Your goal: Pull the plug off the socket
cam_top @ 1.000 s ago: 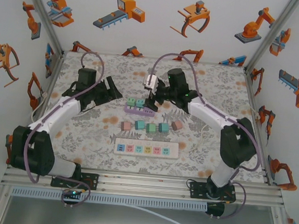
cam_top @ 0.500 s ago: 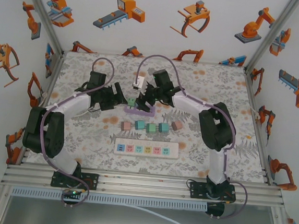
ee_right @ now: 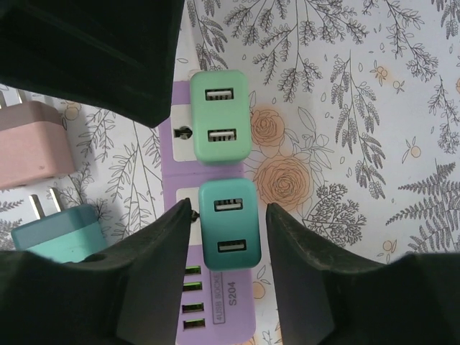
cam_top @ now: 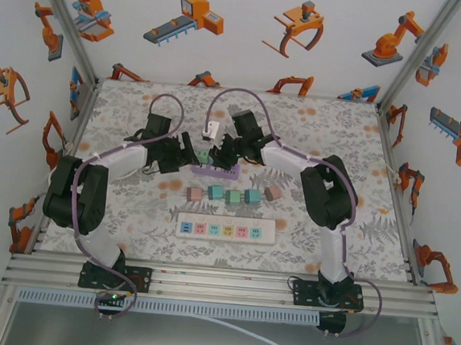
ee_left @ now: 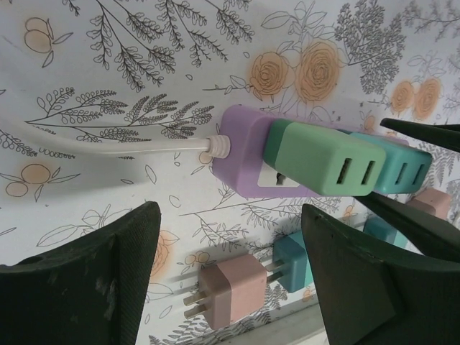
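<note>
Both arms have swung inward since a second ago, when they stood wider apart on either side of the purple socket strip (cam_top: 224, 173), and the jaws of the right gripper (ee_right: 228, 208) have drawn much closer together. That gripper now points down over the strip with its two dark fingers (ee_right: 154, 273) straddling the teal plug (ee_right: 227, 224), one on each flank. A thin sliver of gap shows on both sides, so the jaws are nearly closed on the plug but not visibly pressing it. The teal plug sits seated in the strip, and the light-green plug (ee_right: 219, 115) is plugged in just beside it, nearer the end where the white cord (ee_left: 129, 149) enters. The left gripper (ee_left: 230, 212) hovers near that cord end of the strip, its jaws spread wide and holding nothing, with the strip's end lying between and beyond its fingertips. In the top view the strip lies near the middle of the floral tabletop (cam_top: 339, 125). Nearer the arm bases lies a row of loose plugs (cam_top: 232, 197), pink at both ends and teal and green between. Nearer still lies a white socket strip (cam_top: 225, 230) with nothing plugged into it.
</note>
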Controlling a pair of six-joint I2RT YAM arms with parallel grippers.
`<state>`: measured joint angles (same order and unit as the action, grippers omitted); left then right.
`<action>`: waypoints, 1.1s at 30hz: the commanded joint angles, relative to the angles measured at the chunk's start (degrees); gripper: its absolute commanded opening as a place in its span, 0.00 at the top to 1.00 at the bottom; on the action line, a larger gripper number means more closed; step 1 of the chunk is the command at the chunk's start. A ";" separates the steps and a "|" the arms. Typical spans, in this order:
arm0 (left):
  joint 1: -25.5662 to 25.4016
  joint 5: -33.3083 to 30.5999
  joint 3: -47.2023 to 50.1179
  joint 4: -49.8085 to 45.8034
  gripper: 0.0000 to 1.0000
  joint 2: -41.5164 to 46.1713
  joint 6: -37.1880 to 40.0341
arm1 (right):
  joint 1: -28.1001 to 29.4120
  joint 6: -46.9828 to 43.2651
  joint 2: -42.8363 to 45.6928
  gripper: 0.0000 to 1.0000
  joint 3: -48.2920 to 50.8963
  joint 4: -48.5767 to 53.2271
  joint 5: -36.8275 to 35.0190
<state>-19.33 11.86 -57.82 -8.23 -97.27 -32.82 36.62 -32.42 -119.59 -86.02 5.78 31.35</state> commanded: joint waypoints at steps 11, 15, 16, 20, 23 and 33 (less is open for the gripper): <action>-1.03 -4.31 -3.13 -3.67 0.34 -4.01 -2.17 | 0.64 -2.38 -0.49 0.66 -1.48 -0.40 1.14; -1.08 -7.30 -3.99 -6.11 0.38 -5.14 -3.23 | 0.73 -2.38 -0.15 0.68 -0.93 -1.46 2.25; -1.21 -8.51 -4.37 -7.25 0.38 -5.65 -3.51 | 0.73 -2.39 -0.04 0.68 -0.86 -1.72 2.54; -1.49 -10.84 -4.67 -8.87 0.38 -6.33 -3.92 | 0.69 -2.29 0.25 0.70 -0.99 -2.08 3.59; -1.62 -11.41 -4.40 -8.80 0.38 -6.26 -4.08 | 0.72 -2.04 0.61 0.71 -0.82 -2.59 4.30; -2.11 -11.85 -3.96 -9.18 0.38 -6.35 -4.88 | 0.73 -0.57 1.55 0.77 -0.55 -4.12 5.36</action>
<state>-20.97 4.05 -62.24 -13.13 -102.02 -37.39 36.84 -34.15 -119.70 -86.00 5.26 32.80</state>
